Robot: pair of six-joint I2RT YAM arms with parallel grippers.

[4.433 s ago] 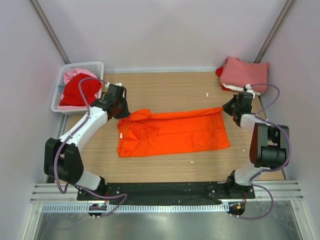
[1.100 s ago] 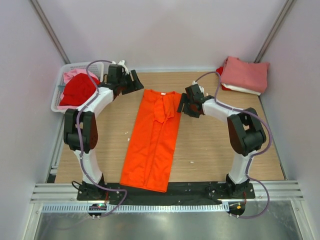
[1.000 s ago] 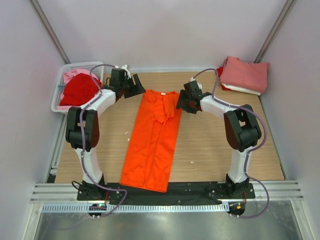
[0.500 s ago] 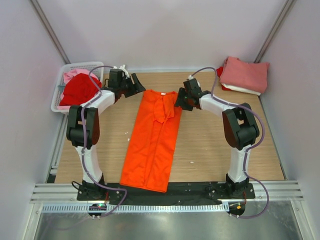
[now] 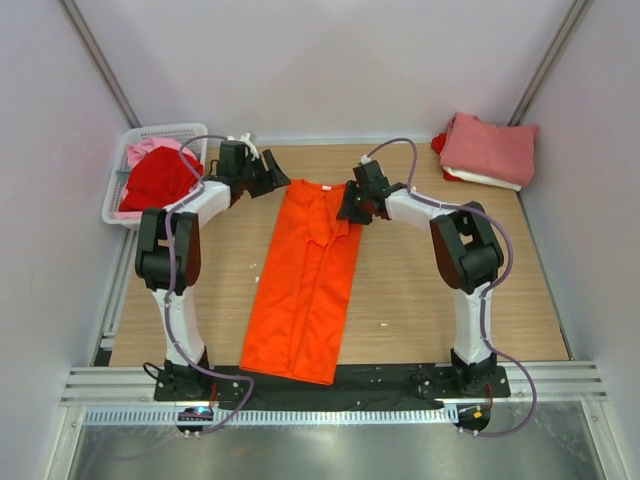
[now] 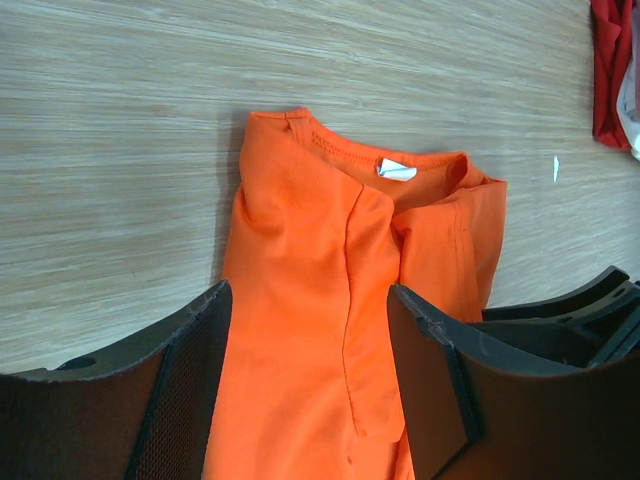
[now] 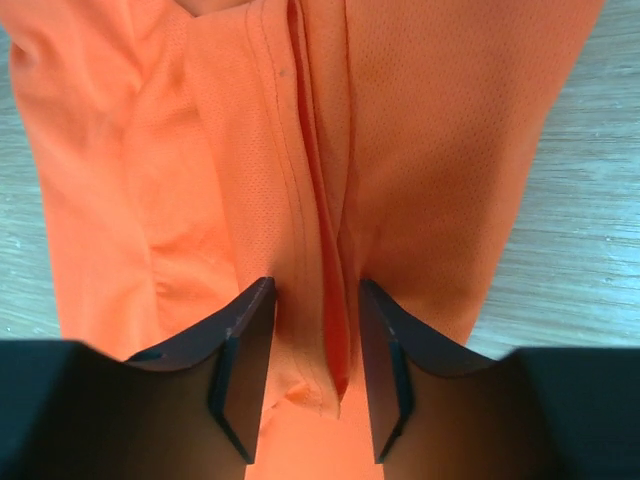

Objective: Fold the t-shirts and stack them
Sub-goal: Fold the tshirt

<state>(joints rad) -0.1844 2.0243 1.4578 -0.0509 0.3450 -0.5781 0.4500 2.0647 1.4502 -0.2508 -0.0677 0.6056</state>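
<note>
Lying on table: orange t-shirt (image 5: 305, 290), folded lengthwise into a narrow strip in the centre of the overhead frame, collar toward the top, hem at the bottom by the arm bases.
Collar detail: small white neck label (image 6: 396, 171) visible at the neckline in the left wrist view; one sleeve is folded in over the chest.
Left gripper (image 5: 270, 180): at the upper left corner of the orange t-shirt, beside the collar. Jaws stand wide apart in the left wrist view (image 6: 308, 295), with cloth beneath them and nothing clamped.
Right gripper (image 5: 350, 207): at the upper right edge of the same shirt. In the right wrist view (image 7: 318, 290) the jaws are partly apart and straddle a raised fold of orange cloth; whether they pinch it cannot be told.
Folded stack (image 5: 488, 148): salmon-pink shirt on top, white and red edges beneath, upper right corner of the table (image 5: 430, 290).
Basket (image 5: 165, 132): white mesh, upper left of the frame, holding a crumpled red shirt (image 5: 160, 182) and a pale pink shirt (image 5: 148, 152).
</note>
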